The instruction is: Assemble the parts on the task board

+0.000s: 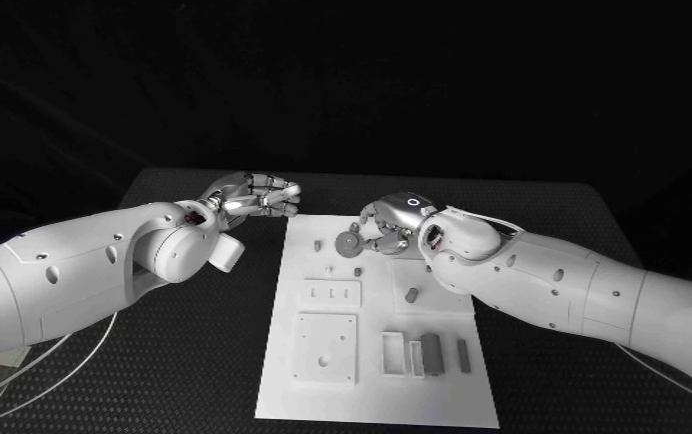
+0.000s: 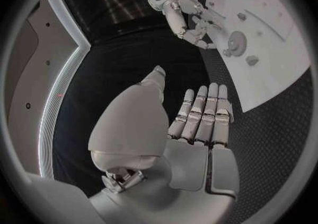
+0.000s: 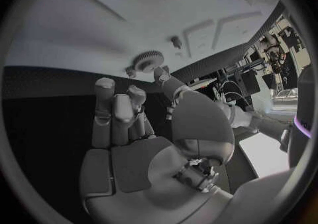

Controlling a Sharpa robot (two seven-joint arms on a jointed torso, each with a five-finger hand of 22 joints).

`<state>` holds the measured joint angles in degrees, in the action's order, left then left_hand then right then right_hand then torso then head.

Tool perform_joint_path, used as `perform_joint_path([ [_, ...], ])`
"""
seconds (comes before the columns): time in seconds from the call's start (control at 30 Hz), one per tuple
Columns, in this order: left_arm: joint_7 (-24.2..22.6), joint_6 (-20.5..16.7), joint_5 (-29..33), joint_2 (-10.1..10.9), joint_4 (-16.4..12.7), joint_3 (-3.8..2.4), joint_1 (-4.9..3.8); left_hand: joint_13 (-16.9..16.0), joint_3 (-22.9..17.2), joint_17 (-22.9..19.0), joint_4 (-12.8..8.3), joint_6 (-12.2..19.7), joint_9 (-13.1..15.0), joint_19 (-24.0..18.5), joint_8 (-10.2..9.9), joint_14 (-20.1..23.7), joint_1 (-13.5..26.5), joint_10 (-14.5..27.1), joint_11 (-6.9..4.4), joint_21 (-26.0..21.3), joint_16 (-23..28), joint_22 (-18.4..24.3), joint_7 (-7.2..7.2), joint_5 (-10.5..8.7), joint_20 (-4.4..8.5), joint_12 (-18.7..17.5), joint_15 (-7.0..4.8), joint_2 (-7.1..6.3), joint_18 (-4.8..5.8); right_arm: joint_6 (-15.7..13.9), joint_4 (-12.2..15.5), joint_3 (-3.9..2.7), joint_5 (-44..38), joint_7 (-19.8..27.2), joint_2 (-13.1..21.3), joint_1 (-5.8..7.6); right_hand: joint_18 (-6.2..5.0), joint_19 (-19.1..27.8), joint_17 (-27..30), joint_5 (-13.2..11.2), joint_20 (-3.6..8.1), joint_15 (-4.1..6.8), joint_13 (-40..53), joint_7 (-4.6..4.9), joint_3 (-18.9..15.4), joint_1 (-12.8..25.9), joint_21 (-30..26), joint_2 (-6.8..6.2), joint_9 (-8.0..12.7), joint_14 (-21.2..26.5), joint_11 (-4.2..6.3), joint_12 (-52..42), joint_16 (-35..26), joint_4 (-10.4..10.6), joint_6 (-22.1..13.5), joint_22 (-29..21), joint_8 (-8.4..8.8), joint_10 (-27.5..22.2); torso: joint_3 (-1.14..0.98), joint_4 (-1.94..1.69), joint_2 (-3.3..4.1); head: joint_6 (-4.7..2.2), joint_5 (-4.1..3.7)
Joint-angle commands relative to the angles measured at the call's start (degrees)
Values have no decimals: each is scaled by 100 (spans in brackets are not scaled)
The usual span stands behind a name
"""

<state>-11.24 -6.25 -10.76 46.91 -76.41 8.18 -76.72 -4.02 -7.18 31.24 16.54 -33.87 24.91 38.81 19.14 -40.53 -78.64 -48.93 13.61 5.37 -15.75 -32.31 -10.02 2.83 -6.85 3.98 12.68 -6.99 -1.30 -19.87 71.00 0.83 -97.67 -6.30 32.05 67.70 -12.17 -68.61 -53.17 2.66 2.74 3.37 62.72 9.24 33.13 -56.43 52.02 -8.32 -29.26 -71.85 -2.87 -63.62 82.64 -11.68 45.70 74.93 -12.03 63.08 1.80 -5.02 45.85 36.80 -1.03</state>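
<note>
The white task board (image 1: 433, 394) lies lengthwise in the middle of the black table. A grey gear (image 1: 351, 244) sits near the board's far end, with a small peg (image 1: 353, 226) just beyond it. My right hand (image 1: 387, 222) hovers right beside the gear with its fingers curled and nothing held. In the right wrist view its thumb tip (image 3: 161, 74) is close to the gear (image 3: 147, 62); contact is unclear. My left hand (image 1: 257, 196) is partly open off the board's far left corner, holding nothing. The left wrist view shows the gear (image 2: 237, 41) and my right hand (image 2: 185, 17).
A small grey piece (image 1: 411, 295) lies mid-board. Grey rectangular blocks (image 1: 430, 352) stand near the board's near end beside a raised square plate (image 1: 326, 347). Black table surface runs along both long sides of the board.
</note>
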Motion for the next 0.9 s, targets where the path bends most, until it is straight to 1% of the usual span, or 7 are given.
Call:
perform_joint_path([
  [0.03, -101, 16, -16, 17, 0, -4, -8, -8, 35, 9, 0, -31, 6, 5, 28, -18, -50, 7, -6, 20, 21, -8, -293, 1, 8, 43, -14, -5, -33, -278, 185, -128, 327, 101, 206, 49, -283, 32, 9, 23, 23, 15, -3, 6, -9, -27, -3, -44, -9, 15, 13, -13, -5, -29, 43, 101, -22, 10, -9, 21, -4, -34, 19],
  [0.17, -104, -31, -16, 41, -13, -4, -8, -15, 54, 17, 0, -38, 9, 8, 36, -40, -76, -26, -21, 22, 12, -18, -296, 1, 11, 60, -21, 3, -33, -204, 184, -201, 688, 192, 480, 204, -283, 47, 17, 23, 18, 22, -9, -1, -8, -74, -9, -97, -9, 23, 20, -8, -17, -63, 51, 102, -29, 0, -1, 32, -10, -65, -16],
  [0.33, -110, -49, -16, 33, -9, -4, -8, -24, 81, 30, -2, -40, 11, 15, 42, -76, -123, -83, -42, 28, -4, -31, -297, 1, 18, 88, -32, 14, -32, -81, 90, -206, 934, 611, 842, 310, -283, 67, 24, 23, 12, 23, -14, -2, 4, -159, -18, -98, -16, 36, 21, -4, -29, -123, 84, 102, -52, -14, -24, 78, -10, -96, -24],
  [0.63, -110, -8, -26, 37, 7, -2, -7, -62, 181, 79, -4, -201, 39, 88, 134, -230, -283, -303, -130, 70, -72, -81, -286, 1, 66, 194, -91, 57, -23, 135, -127, -202, 1482, 1263, 1282, 305, -283, 50, 31, 22, 9, 76, -16, -66, -42, -281, 1, -87, -81, 5, 80, -36, -20, -294, 288, 107, -177, 32, -107, 132, 5, -128, -83],
  [0.67, -113, 9, -31, 37, 10, -2, -7, -62, 192, 81, -3, -219, 40, 90, 142, -232, -297, -311, -139, 71, -72, -84, -276, 1, 69, 196, -92, 62, -20, 173, -164, -200, 1496, 1277, 1315, 292, -283, 53, 32, 22, 7, 81, -18, -71, -47, -282, 0, -88, -82, 7, 85, -36, -22, -303, 289, 107, -179, 32, -97, 127, 4, -122, -102],
  [0.73, -122, 32, -42, 37, 16, -2, -6, -62, 213, 84, -1, -256, 43, 94, 159, -238, -319, -328, -161, 72, -70, -90, -245, 1, 73, 201, -95, 77, -15, 185, -234, -196, 1497, 1255, 1340, 269, -283, 60, 35, 22, 2, 91, -20, -85, -55, -282, -3, -87, -83, 11, 97, -32, -27, -321, 282, 106, -176, 30, -114, 134, 7, -124, -113],
  [0.9, -182, 73, -104, 27, 31, -2, -6, -71, 294, 97, -2, -562, 77, 99, 292, -270, -407, -424, -280, 70, -68, -106, 22, 1, 88, 236, -107, 181, 3, 221, -491, -143, 1497, 1233, 1381, 108, -283, 81, 42, 22, -14, 122, -29, -118, -79, -251, -12, -67, -81, 29, 129, -16, -42, -336, 245, 105, -161, 17, -99, 123, -2, -138, -175],
])
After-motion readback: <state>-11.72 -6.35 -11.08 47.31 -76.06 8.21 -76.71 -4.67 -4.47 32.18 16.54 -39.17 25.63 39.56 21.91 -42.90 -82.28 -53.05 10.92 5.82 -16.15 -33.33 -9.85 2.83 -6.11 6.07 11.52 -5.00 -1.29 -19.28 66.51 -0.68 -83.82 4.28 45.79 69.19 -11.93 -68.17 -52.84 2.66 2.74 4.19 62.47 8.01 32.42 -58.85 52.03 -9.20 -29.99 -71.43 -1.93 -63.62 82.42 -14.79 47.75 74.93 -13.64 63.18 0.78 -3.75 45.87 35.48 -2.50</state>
